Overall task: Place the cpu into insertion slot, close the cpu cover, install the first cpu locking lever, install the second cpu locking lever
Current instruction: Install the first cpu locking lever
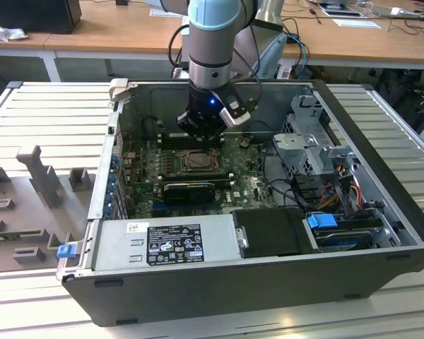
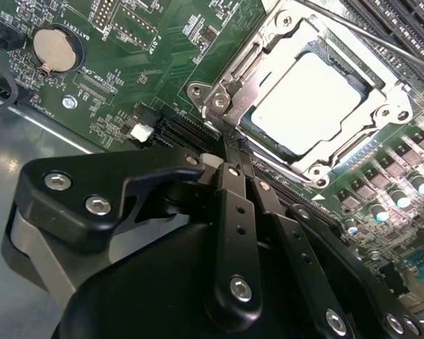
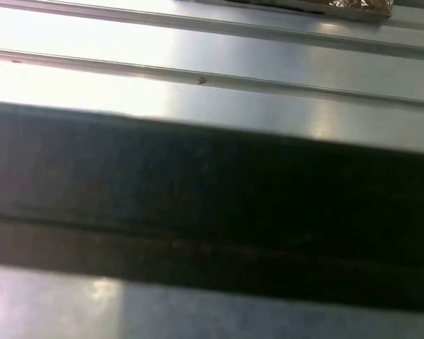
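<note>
In the second wrist view the cpu (image 2: 304,99), a pale square chip, lies flat in the insertion slot (image 1: 198,161) on the green board. The cpu cover (image 2: 268,41), a silver frame, lies down around it. A thin metal lever rod (image 2: 381,44) runs slantwise past the socket's far side. My gripper (image 2: 227,147) has its black fingers (image 2: 233,205) drawn together with nothing between them, tips close to the socket corner (image 2: 208,99). In the exterior view the gripper (image 1: 201,133) hangs inside the open computer case, just above the socket.
A long black graphics card (image 1: 187,191) lies beside the socket. The power supply (image 1: 162,244) fills the case's near side, and a drive cage (image 1: 311,148) with cables stands at the exterior view's right. A coin battery (image 2: 54,46) and black memory slots (image 2: 403,21) flank the socket.
</note>
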Robot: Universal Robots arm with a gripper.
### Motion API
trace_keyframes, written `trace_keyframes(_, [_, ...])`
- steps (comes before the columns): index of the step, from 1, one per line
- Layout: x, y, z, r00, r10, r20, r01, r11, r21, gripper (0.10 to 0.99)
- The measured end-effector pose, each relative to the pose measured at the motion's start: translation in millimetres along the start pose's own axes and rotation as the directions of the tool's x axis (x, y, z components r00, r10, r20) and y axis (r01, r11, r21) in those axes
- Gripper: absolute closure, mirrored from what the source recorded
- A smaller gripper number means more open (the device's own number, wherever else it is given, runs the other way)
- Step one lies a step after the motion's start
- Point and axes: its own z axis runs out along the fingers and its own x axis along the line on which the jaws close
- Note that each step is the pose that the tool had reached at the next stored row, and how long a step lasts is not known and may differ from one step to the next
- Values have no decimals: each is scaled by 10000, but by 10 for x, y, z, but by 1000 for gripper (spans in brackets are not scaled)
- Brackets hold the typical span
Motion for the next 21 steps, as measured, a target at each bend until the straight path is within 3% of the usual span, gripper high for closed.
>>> trace_keyframes(8, [2, -7, 30, 10000, 1, -3, -1, 10000, 18, 980])
trace_keyframes(12, [1, -5, 28, 10000, 4, 17, -3, 9999, -119, 980])
trace_keyframes(17, [-3, 5, -129, 10000, 2, 17, -2, 9999, -120, 980])
trace_keyframes(21, [0, -20, -134, 10000, 2, 17, -2, 9999, -121, 980])
